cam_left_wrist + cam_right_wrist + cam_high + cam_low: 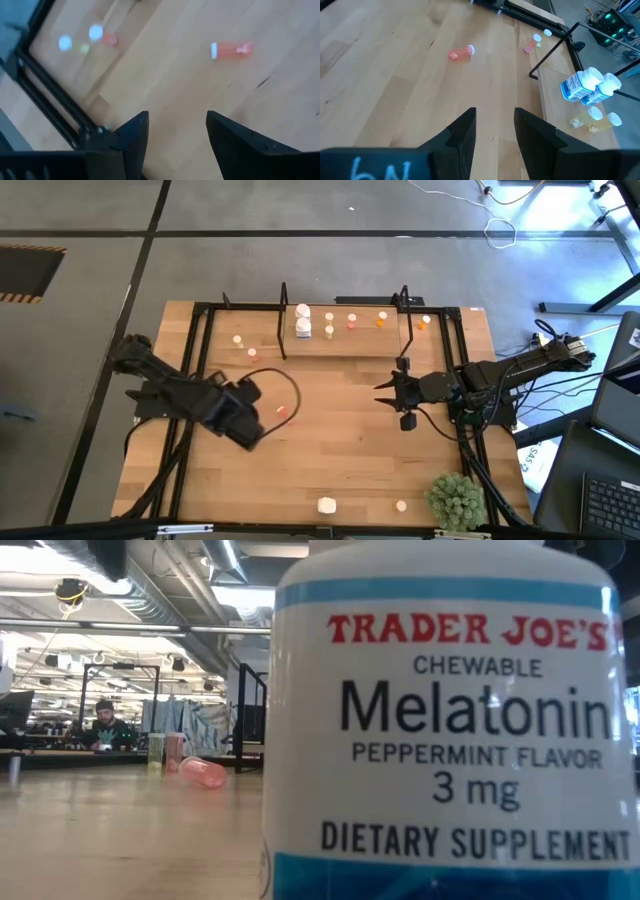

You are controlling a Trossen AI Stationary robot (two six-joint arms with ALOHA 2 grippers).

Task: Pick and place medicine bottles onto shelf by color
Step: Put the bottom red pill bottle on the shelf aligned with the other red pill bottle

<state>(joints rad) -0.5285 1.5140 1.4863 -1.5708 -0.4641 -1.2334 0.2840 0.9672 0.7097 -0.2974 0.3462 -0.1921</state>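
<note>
Hovering with fingers apart and empty, the left end effector (175, 137) should next descend onto the fallen pink bottle (231, 50); the right end effector (495, 131) waits, likewise apart.

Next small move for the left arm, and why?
Probably ease the left end effector forward and down toward the pink bottle lying on its side on the bare table. Its fingers stand apart with nothing between them, the bottle lies just ahead of it, and the shelf is farther off.
</note>
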